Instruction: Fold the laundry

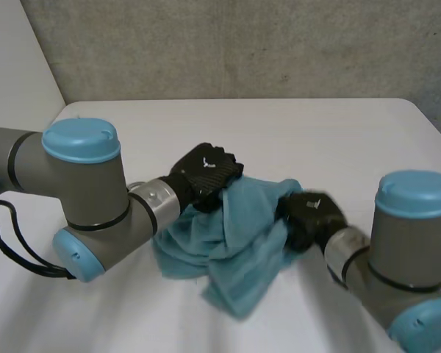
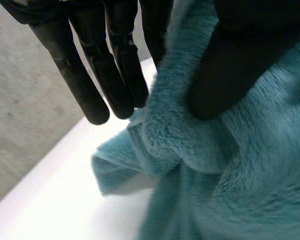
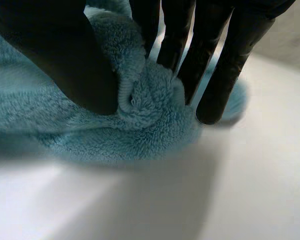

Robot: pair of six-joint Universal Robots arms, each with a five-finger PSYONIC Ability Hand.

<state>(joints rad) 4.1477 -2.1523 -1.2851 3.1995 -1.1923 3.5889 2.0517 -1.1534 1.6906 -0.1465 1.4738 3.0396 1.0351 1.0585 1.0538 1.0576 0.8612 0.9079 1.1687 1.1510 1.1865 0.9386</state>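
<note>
A teal towel [image 1: 231, 243] lies crumpled in a heap at the middle of the white table [image 1: 316, 132]. My left hand [image 1: 206, 173] is at the heap's far left edge. In the left wrist view a raised ridge of the towel [image 2: 165, 115] is pinched between the thumb [image 2: 220, 75] and the straight fingers [image 2: 120, 70]. My right hand [image 1: 312, 213] is at the heap's right edge. There a rolled fold of towel [image 3: 147, 97] is squeezed between its thumb [image 3: 60, 60] and fingers [image 3: 215, 75]. The towel's lower part hangs in loose folds toward the near side of the table.
A grey wall [image 1: 242, 44] runs behind the table's far edge. Bare white tabletop spreads to the far side and right of the towel. Both arms' elbows [image 1: 88, 191] sit low at the near side, flanking the heap.
</note>
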